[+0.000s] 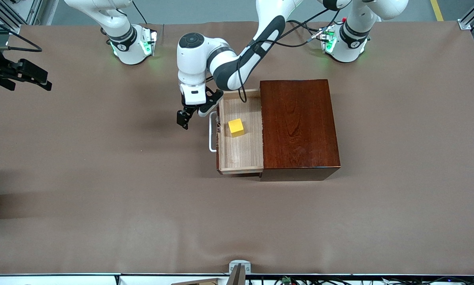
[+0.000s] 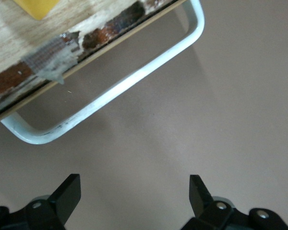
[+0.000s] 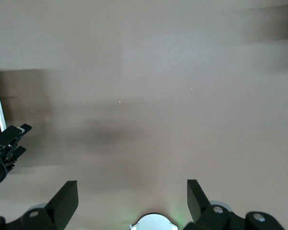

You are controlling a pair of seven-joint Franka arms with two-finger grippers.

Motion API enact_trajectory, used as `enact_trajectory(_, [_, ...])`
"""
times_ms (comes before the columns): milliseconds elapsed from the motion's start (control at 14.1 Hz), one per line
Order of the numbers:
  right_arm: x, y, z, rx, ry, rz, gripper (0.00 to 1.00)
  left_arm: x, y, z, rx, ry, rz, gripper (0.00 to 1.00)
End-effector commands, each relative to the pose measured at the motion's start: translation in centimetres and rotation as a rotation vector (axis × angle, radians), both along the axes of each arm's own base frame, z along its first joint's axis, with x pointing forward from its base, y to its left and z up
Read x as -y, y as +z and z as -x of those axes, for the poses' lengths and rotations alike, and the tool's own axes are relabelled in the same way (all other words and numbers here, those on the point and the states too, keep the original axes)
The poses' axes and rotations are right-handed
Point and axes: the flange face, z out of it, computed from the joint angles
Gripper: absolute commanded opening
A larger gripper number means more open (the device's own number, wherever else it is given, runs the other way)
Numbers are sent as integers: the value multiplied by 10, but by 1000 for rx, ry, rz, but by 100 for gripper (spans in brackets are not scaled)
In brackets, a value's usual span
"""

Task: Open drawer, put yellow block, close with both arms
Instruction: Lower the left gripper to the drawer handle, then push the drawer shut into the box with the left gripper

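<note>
The drawer [image 1: 240, 134], light wood with a white handle, stands pulled open at the frame's centre. The yellow block [image 1: 236, 127] lies inside it, in its upper half.

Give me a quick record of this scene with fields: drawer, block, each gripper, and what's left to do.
drawer: pulled out of the wooden box, tray open, white handle free
yellow block: lying in the tray
left gripper: open, empty, over bare table beside the handle, not touching it
right gripper: open, empty, waiting over the table at the right arm's end
remaining: block is in; drawer not yet closed
</note>
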Motion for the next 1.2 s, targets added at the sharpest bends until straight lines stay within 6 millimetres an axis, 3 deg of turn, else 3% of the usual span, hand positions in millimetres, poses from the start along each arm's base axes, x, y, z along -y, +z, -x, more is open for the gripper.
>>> enact_trajectory(0, [8,3,11,18,47,14,100,3,-9,-4,34,48,17,100])
enact_trajectory(212, [18,3,12,13,52,-1,100,-15,-15,-20,15,99,-78,100])
enact_trajectory(921, [15,-2,13,-6,55,-1,100,-73,-7,-64,-61,246,-265,100])
enact_trajectory(1133, [16,-3,13,-9,55,-1,100,-85,-15,-62,-107,273,-352,100])
